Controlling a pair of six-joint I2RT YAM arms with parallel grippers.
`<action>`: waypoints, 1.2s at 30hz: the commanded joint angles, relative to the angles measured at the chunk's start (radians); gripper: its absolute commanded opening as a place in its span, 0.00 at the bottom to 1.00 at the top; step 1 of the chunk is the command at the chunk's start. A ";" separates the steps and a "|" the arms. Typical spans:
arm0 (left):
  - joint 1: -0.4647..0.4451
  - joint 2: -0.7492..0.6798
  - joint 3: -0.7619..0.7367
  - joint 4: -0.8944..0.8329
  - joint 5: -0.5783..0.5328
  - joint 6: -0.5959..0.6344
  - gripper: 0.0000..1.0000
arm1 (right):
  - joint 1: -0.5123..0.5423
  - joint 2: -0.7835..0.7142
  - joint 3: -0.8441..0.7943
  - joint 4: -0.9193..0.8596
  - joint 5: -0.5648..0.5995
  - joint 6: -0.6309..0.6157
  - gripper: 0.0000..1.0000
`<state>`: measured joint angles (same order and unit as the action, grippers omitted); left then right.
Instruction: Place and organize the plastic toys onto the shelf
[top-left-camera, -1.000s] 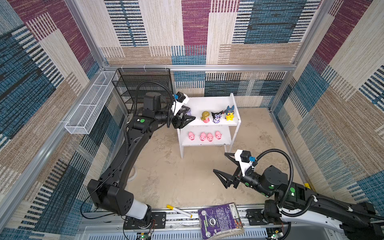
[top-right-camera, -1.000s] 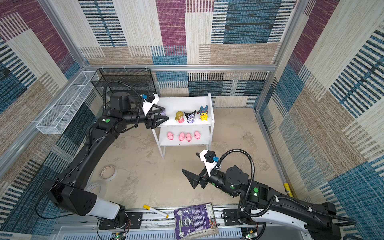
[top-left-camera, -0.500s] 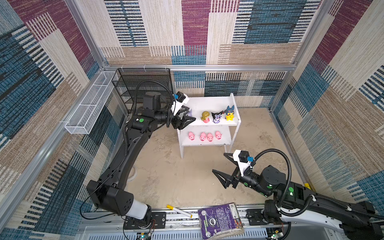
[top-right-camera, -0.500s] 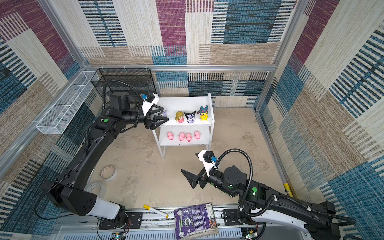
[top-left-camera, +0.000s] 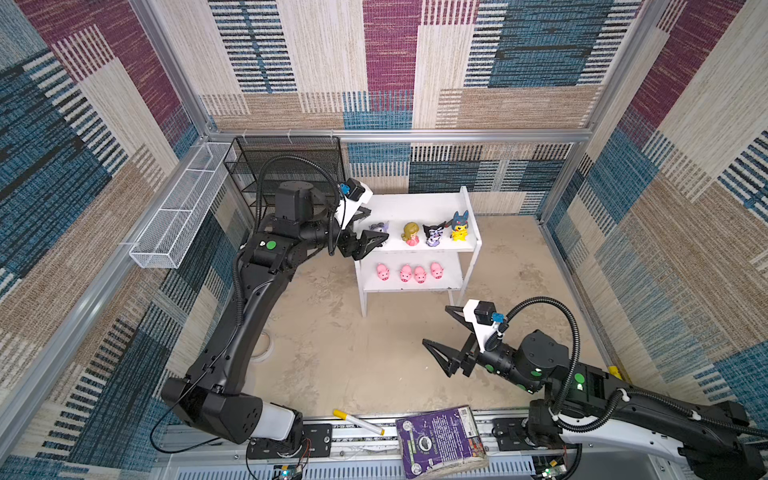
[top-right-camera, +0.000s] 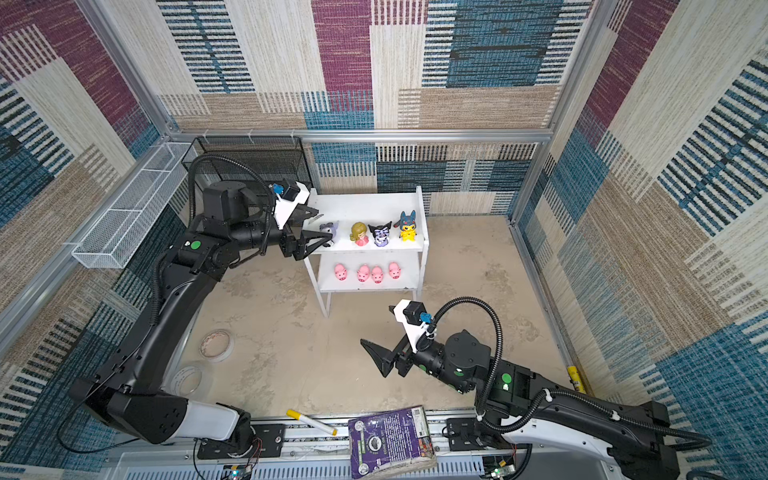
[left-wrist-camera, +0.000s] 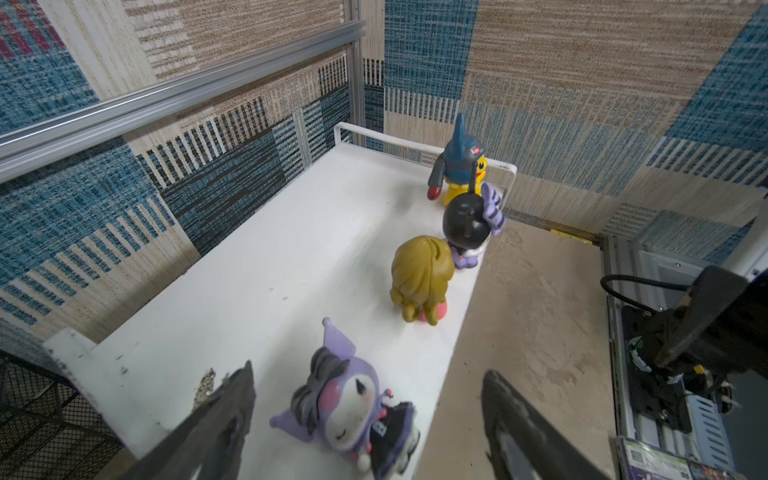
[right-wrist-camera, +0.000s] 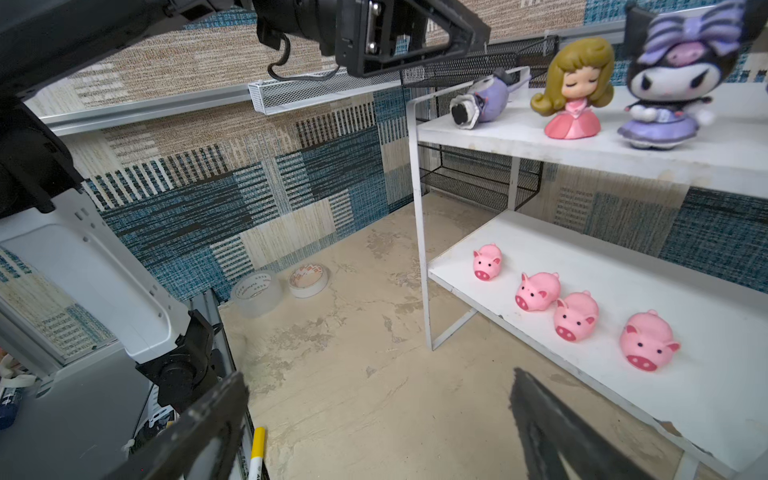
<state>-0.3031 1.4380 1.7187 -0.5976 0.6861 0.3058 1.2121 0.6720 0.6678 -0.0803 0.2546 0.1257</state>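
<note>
The right tool (top-left-camera: 435, 325) is hanging open and empty above the mottled bench (top-left-camera: 353, 353), near the shelf (top-left-camera: 415, 208). The left tool (left-wrist-camera: 368, 372) is standing released astride the glossy lilac eared toy (left-wrist-camera: 349, 411), which is lying face-up on the top board. Beyond, the blonde girl (left-wrist-camera: 419, 278) and two figurines (left-wrist-camera: 467, 220) are standing, overlapping; pink pigs (top-left-camera: 405, 273) are sitting below.

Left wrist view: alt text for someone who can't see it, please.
A lilac eared figurine lies tipped over on the top board of the white shelf, inside the open left gripper. Beyond it a blonde girl, a black-purple eared figurine and a yellow blue-hooded one stand in a row.
</note>
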 joint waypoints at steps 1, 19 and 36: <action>0.001 0.008 0.065 -0.107 -0.061 -0.086 0.86 | 0.001 0.024 0.018 0.031 0.005 0.004 1.00; -0.156 0.153 0.325 -0.462 -0.377 -0.357 0.65 | 0.001 -0.033 -0.005 0.011 -0.009 0.030 1.00; -0.232 0.204 0.378 -0.509 -0.533 -0.385 0.62 | 0.001 -0.137 -0.048 -0.005 -0.015 0.061 1.00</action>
<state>-0.5289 1.6310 2.0754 -1.0710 0.2050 -0.0601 1.2121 0.5388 0.6197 -0.0826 0.2447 0.1753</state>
